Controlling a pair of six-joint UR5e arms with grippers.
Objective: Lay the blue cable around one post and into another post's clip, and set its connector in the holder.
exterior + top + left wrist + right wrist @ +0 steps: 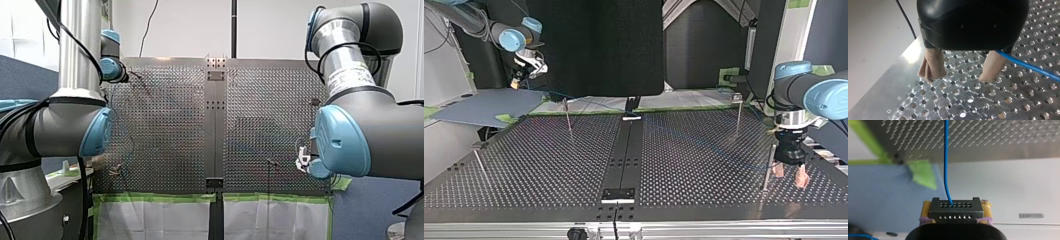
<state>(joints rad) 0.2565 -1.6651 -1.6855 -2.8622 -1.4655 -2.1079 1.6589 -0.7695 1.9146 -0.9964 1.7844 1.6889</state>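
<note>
Right gripper (pixel 956 205) pinching connector (pixel 955 212) (blue cable (pixel 946 157) trailing), left gripper (pixel 958 78) splayed, vertical

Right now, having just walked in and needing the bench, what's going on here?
My right pincer is shut on the black connector, held beyond the table edge, its blue cable stretching over the table. My left pincer hangs open above the table; the cable passes beside one finger.

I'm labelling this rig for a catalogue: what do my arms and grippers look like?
My left arm and my right arm are grey-silver tubes with blue joint caps and black cables. My left gripper is black with beige pads; my right gripper has yellow pads.
</note>
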